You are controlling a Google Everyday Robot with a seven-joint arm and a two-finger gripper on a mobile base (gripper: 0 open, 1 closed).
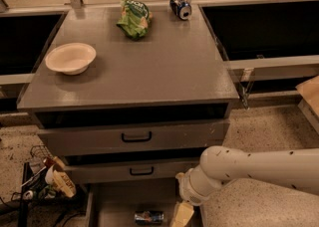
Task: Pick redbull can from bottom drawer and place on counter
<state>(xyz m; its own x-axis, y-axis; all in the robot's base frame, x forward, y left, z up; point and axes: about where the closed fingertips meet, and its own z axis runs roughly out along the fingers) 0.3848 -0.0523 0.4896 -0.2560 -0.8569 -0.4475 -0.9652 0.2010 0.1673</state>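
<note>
Grey counter [149, 71]: white bowl [71, 57], green bag [133, 17]. Bottom drawer [117, 202] opened; redbull can [149, 216] laid at 6 o'clock. Gripper [182, 214] at can's 3 o'clock, open and empty. Descent is best centred across can's width.

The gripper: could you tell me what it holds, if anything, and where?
Nothing. The gripper hangs over the bottom drawer beside the redbull can, which lies on the drawer floor.
</note>
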